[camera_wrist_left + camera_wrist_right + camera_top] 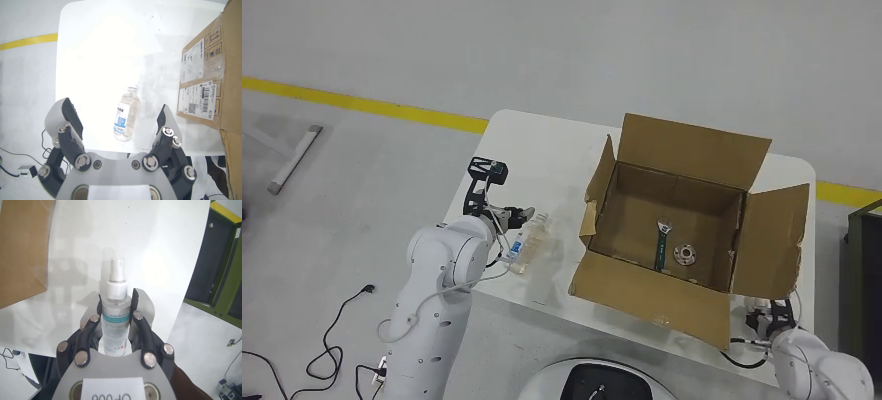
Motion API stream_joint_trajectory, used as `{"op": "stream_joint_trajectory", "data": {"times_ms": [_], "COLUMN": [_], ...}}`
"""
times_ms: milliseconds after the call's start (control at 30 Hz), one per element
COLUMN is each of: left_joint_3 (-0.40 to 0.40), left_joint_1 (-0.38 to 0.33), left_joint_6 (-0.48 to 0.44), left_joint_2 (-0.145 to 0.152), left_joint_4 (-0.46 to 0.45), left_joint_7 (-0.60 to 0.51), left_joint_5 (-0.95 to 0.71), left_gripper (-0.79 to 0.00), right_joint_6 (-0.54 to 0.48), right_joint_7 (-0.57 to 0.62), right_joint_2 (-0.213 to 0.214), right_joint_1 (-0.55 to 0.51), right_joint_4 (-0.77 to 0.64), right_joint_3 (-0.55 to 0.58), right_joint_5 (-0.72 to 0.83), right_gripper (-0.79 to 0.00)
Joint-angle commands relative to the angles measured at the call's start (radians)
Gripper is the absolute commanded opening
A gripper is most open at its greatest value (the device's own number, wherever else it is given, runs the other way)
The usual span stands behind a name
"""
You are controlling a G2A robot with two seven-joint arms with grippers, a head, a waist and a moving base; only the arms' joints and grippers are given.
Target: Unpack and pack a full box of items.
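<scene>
An open cardboard box (pixel 652 290) stands on the white table (pixel 542 150). Inside it lie a wrench (pixel 663 243) and a small round metal part (pixel 684 255). A clear bottle (pixel 126 115) with a white and blue label lies on its side on the table left of the box, also seen from above (pixel 527 247). My left gripper (pixel 115 108) hovers open over that bottle, its fingers apart on either side and not touching it. At the table's front right corner, my right gripper (pixel 117 296) is opening around a clear spray bottle (pixel 115 321) with a white pump top.
The box's side with shipping labels (pixel 206 79) stands close to the right of the lying bottle. A box flap (pixel 20 247) is to one side of the spray bottle. A dark green frame (pixel 223 256) stands past the table's right edge. Cables lie on the floor.
</scene>
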Motion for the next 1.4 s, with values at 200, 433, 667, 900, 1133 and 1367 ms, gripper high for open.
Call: {"op": "stream_joint_trajectory", "data": {"times_ms": [200, 433, 667, 900, 1133, 1367], "left_joint_3": [0.000, 0.000, 0.000, 0.000, 0.000, 0.000], "left_joint_1": [0.000, 0.000, 0.000, 0.000, 0.000, 0.000], "left_joint_6": [0.000, 0.000, 0.000, 0.000, 0.000, 0.000], "left_joint_2": [0.000, 0.000, 0.000, 0.000, 0.000, 0.000], "left_joint_4": [0.000, 0.000, 0.000, 0.000, 0.000, 0.000], "left_joint_7": [0.000, 0.000, 0.000, 0.000, 0.000, 0.000], "left_joint_5": [0.000, 0.000, 0.000, 0.000, 0.000, 0.000], "left_gripper": [0.000, 0.000, 0.000, 0.000, 0.000, 0.000], "right_joint_6": [-0.011, -0.013, 0.052, -0.014, -0.137, -0.002], "right_joint_7": [0.015, 0.040, -0.010, -0.201, -0.235, -0.052], "right_joint_2": [-0.002, -0.002, -0.008, -0.003, 0.017, 0.011], "right_joint_1": [0.012, 0.004, -0.024, 0.123, 0.327, 0.403], "right_joint_4": [0.001, -0.108, -0.341, -0.342, -0.342, -0.342], "right_joint_3": [0.003, 0.076, 0.254, 0.334, 0.126, -0.246], "right_joint_5": [-0.001, 0.040, 0.097, 0.229, 0.222, -0.010], "right_gripper": [-0.419, -0.234, -0.785, -0.785, -0.785, -0.785]}}
